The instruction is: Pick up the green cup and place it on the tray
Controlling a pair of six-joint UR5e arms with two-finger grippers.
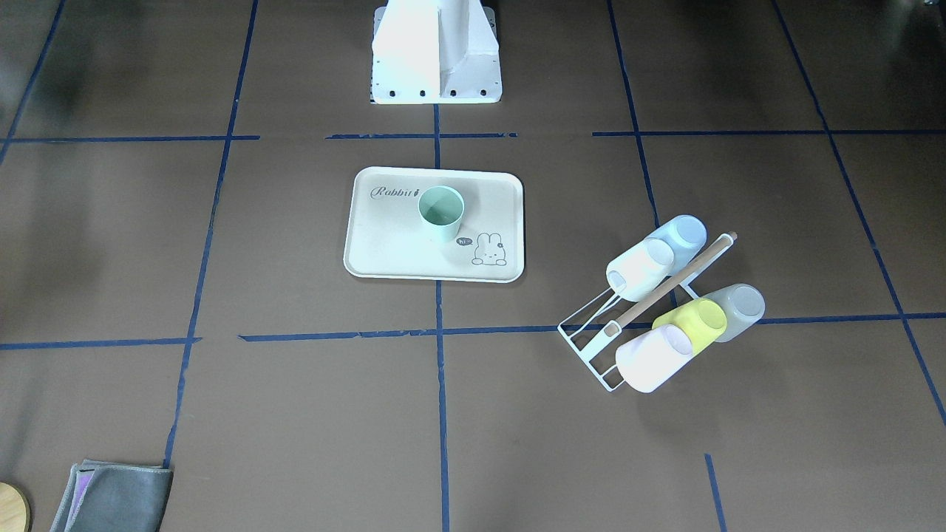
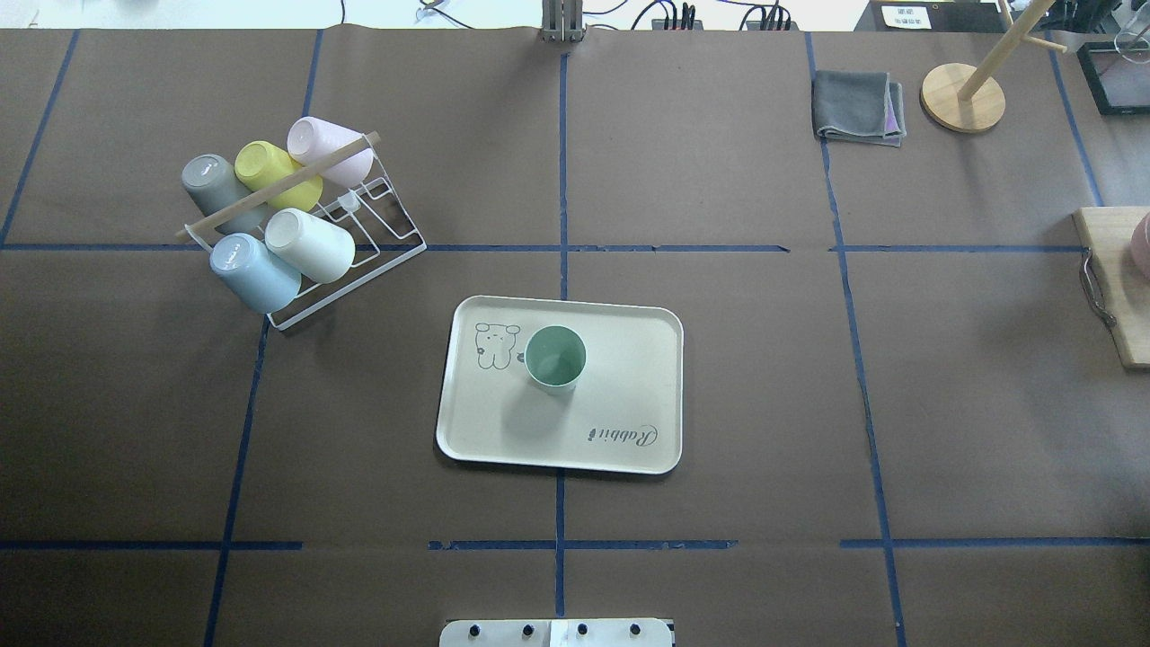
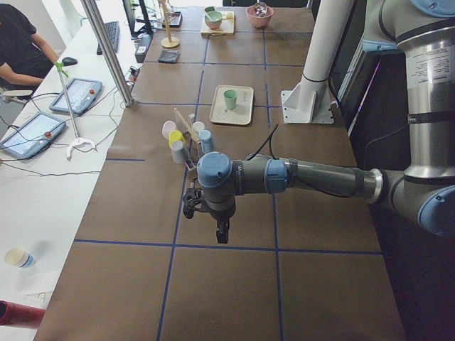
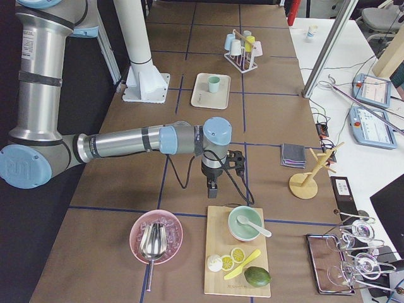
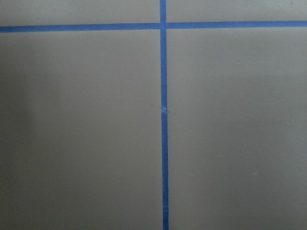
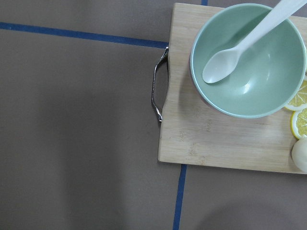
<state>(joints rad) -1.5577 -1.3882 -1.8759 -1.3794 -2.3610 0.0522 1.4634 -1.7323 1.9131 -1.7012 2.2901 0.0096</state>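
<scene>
At the overhead view's left side, a white wire rack (image 2: 386,225) holds 5 tumblers standing upside down, none touched by either arm. Centre table, the tray (image 2: 629,359) lies flat across a tape line. The green cup (image 2: 555,358) stands upright on it, mouth up, just beside the bunny print and well inside the rim. Nothing touches the cup. Judgement: placement appears complete, and both arms are parked clear so the result stays unobstructed.

Left arm: it is extended low and roughly horizontal toward the table's left end, wrist turned down. The left gripper (image 3: 222,236) hangs above bare paper, well apart from the tray, and its wrist camera shows only tape lines. Whether its fingers are apart or together cannot be told.

Right arm: it takes a mirrored pose toward the table's right end. The right gripper (image 4: 213,184) points down near the edge of a bamboo board (image 6: 216,139) carrying a green bowl (image 6: 249,62) with 1 spoon. Its finger state likewise cannot be told. Neither gripper shows a held item.
</scene>
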